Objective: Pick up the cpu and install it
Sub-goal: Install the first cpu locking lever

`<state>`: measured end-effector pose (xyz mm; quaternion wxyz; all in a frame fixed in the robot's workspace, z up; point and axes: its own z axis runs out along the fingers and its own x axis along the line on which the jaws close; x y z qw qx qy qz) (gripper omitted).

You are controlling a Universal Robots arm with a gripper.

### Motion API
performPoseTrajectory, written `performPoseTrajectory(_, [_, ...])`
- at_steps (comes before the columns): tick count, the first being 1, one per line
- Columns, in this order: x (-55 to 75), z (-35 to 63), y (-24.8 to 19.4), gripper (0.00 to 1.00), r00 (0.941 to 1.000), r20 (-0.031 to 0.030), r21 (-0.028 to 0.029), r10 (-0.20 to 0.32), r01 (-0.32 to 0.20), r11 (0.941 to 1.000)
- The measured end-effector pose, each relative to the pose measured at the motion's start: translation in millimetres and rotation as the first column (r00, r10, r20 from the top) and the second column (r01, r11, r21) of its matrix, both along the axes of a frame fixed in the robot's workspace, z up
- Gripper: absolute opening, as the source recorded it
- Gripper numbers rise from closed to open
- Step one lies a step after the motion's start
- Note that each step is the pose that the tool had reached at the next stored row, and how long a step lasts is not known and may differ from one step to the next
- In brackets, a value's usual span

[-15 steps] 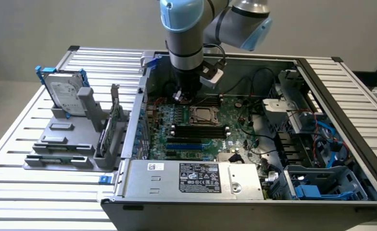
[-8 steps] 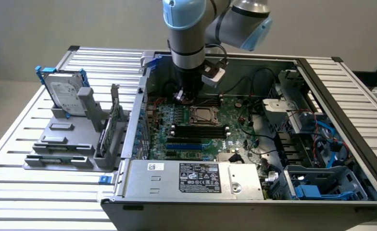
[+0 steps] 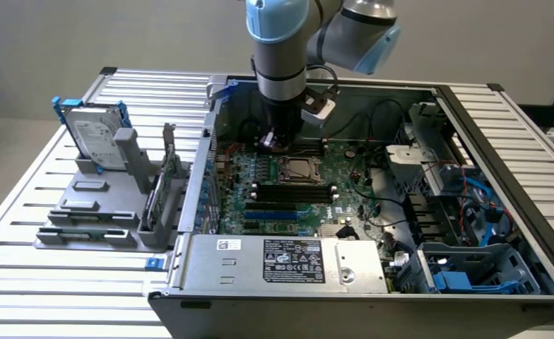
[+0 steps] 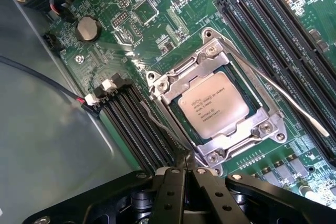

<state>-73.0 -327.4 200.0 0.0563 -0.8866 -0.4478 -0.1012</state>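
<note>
Most of the task is being judged as done: the cpu is lying flat inside the socket, with its silver top facing up and the metal frame of the socket sitting around its edges. It is not being carried by anything. What is remaining cannot be told with certainty. A thin metal lever is standing out slantwise from the socket, so perhaps the locking is not yet finished, but this is only being supposed.

The gripper is closed and nothing is being grasped. In the wrist view its two black fingers are being pressed together, with no gap and no object between them. The cpu is lying near the fingertips, a little ahead of them and clearly apart, and it is not being touched. Between the tips and the cpu, only the nearest corner of the socket frame is being found. The memory slots are running just beside the fingertips.

In the exterior view the gripper is being held low over the motherboard. The cpu is being seen below it, slightly toward the exterior view's right.
</note>
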Motion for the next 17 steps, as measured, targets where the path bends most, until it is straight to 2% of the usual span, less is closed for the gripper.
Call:
performPoseTrajectory(12, [9.5, -0.4, 0.8, 0.11, 1.0000, -0.0021, -0.0108, 0.000, 0.000, 0.9999])
performPoseTrajectory(17, [9.5, -1.0, 2.6, 0.11, 1.0000, -0.0037, -0.0125, -0.004, 0.004, 0.9999])
